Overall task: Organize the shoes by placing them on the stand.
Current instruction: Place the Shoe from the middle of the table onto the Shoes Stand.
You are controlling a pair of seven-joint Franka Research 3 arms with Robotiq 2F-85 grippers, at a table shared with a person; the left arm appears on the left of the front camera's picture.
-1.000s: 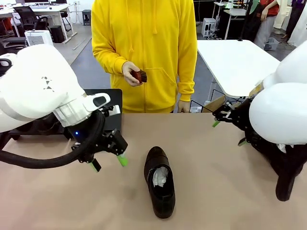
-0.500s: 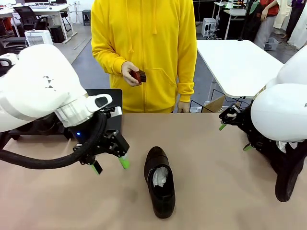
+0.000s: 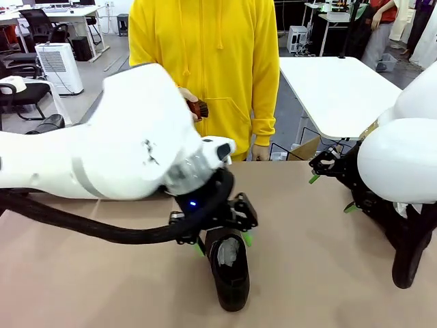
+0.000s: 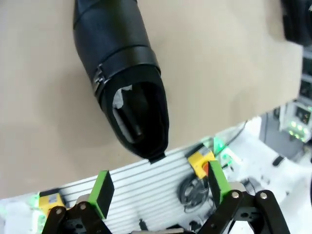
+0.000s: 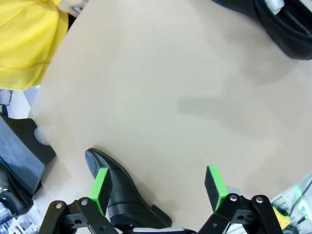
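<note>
Presently: one shoe (image 3: 229,283) lying on the surface (image 3: 328,273), not yet on the stand; left hand (image 3: 224,243) wide open over its heel, holding nothing.

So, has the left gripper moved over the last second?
Yes. The left gripper swung rightward, from well left of the shoe to directly over its far end.

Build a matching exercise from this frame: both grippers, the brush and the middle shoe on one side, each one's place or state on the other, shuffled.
Things:
1. left gripper
2. right gripper
3. brush
4. middle shoe

Places or states:
A. held in the person's hand
B. lying on the table, white paper inside
C. open, over the middle shoe
D. open, by the table's right edge

Pairs: 1-C, 2-D, 3-A, 4-B
</note>
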